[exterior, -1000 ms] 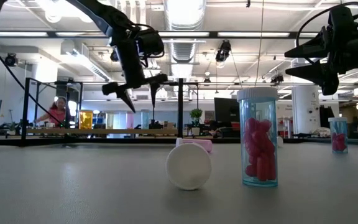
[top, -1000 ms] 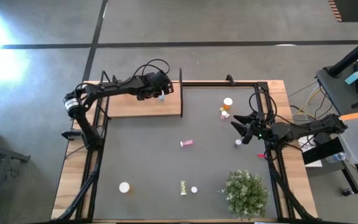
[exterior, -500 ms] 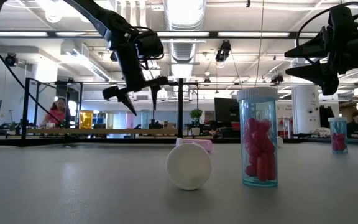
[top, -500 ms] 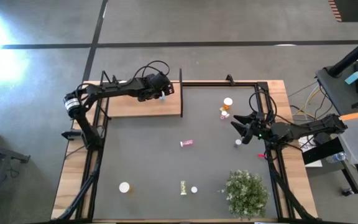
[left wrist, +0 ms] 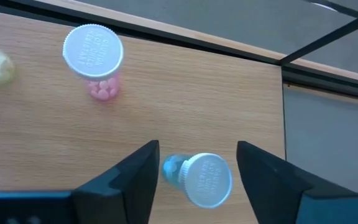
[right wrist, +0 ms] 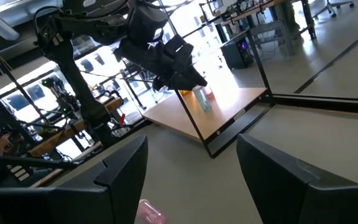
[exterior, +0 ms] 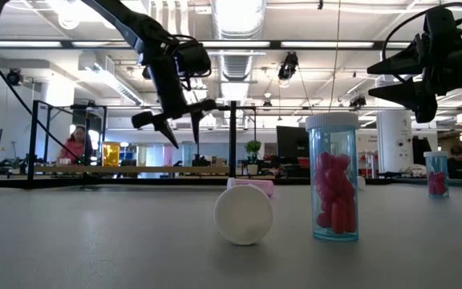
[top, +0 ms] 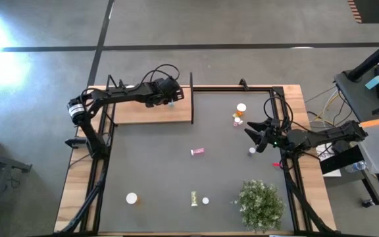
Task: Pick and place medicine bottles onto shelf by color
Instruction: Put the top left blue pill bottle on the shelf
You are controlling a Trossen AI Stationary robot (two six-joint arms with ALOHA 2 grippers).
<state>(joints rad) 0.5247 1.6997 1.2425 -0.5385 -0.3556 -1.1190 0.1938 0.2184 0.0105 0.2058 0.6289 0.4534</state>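
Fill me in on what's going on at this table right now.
Two robot arms are sorting medicine bottles onto a wooden shelf. The left gripper hovers open over the shelf, straddling a blue bottle standing there; a pink bottle stands nearby on the board. The right gripper waits open above the mat's right side. A pink bottle lying down, orange ones and others remain on the mat.

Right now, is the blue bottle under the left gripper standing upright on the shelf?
Upright. In the left wrist view the blue bottle shows its round white cap from above, standing on the shelf between the open left gripper fingers.
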